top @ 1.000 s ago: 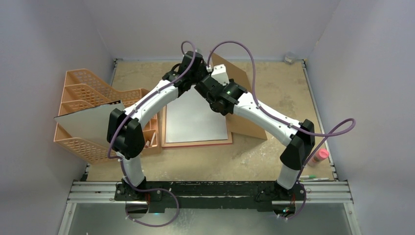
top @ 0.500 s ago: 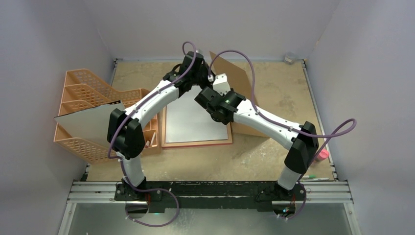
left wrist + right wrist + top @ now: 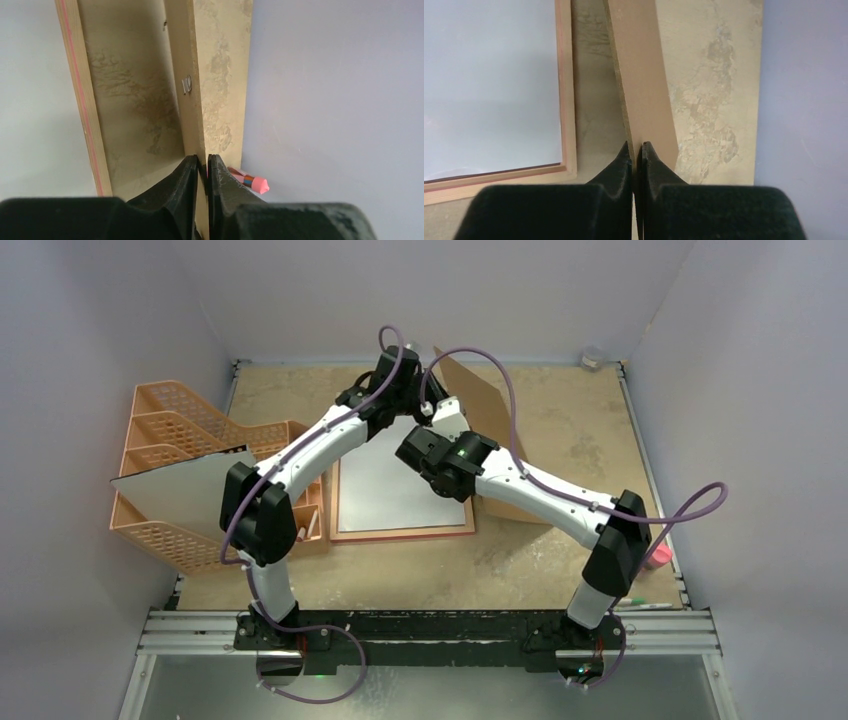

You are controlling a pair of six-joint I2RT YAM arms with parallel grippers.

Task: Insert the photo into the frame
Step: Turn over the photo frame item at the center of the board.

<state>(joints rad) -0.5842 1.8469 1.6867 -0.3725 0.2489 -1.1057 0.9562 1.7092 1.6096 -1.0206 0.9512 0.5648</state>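
Note:
The frame [image 3: 400, 533] lies flat at mid-table, pale back up. The photo [image 3: 395, 485] lies inside it with its white back showing; the right wrist view shows the photo [image 3: 489, 85] and a frame rail [image 3: 566, 90] too. A brown backing board [image 3: 485, 395] leans tilted up along the frame's right side. My left gripper [image 3: 415, 390] [image 3: 206, 162] is shut on the board's far edge [image 3: 190, 100]. Just nearer along that edge, my right gripper [image 3: 445, 410] [image 3: 638, 147] is shut on the board [image 3: 641, 75]. Both arms cover the frame's far end.
An orange mesh organiser [image 3: 170, 470] holding a grey sheet [image 3: 180, 485] stands at the left. A pink marker [image 3: 655, 558] [image 3: 252, 181] and a pen [image 3: 640, 605] lie at the near right. A small object [image 3: 592, 358] sits in the back right corner.
My right gripper has slid nearer along the board's raised edge and closed on it. The left arm has barely moved.

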